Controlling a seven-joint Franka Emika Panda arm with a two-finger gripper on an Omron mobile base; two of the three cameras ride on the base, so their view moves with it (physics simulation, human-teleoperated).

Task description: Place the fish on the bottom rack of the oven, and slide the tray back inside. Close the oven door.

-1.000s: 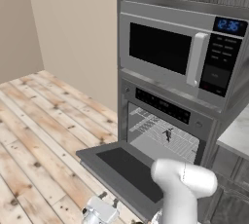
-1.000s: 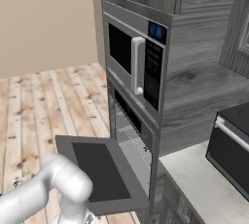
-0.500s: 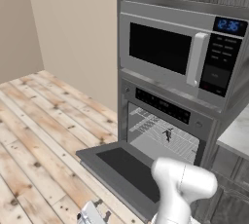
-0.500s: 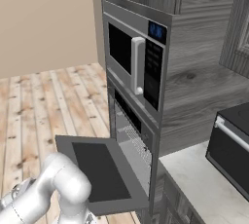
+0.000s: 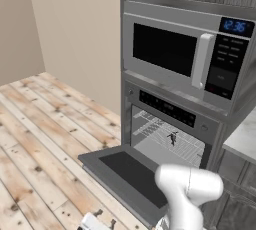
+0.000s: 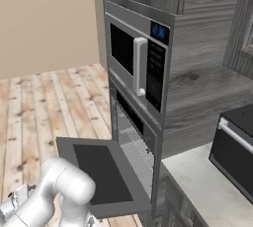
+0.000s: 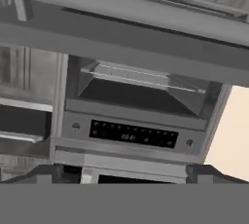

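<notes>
Grey steel oven door (image 5: 131, 176) hanging open, fish (image 5: 173, 137) on the bottom rack (image 5: 170, 141) (pushed inside), gripper (image 5: 95, 222) low, grip unclear

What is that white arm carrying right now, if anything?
Nothing, as far as these views show. The end effector hangs low over the wooden floor, below the open grey steel oven door, while the small dark fish lies inside the oven.

The microwave (image 5: 185, 56) shows blue clock digits (image 5: 234, 26), reading 12:36.
</notes>
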